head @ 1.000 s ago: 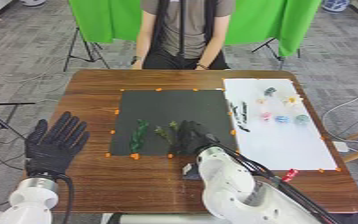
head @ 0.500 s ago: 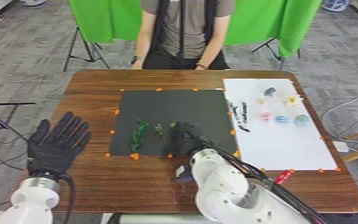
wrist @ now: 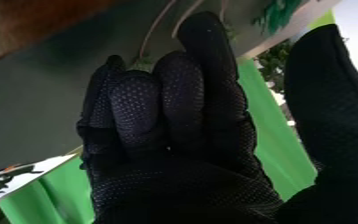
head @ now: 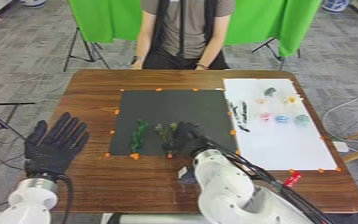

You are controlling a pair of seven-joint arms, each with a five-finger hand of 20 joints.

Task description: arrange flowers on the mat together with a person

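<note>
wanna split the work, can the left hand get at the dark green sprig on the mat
Probably yes: the left hand is open beside the mat, nothing stands between it and the dark green sprig, and the right hand is on the sprig's other side.

"How's the light in the head view?"

"Bright and fairly even. The white sheet (head: pixel 286 145) at the right of the frame is brightest, its surface nearly washed out."

"And the darker parts?"

"The right hand (head: pixel 184 138) sinks to near black against the dark mat (head: pixel 171 107)."

"The right wrist view?"

"The right hand (wrist: pixel 175 182) is in deep shade, faint light catching its mesh, while green cloth (wrist: pixel 269 140) glows behind. I can't tell where the light comes from."
</note>
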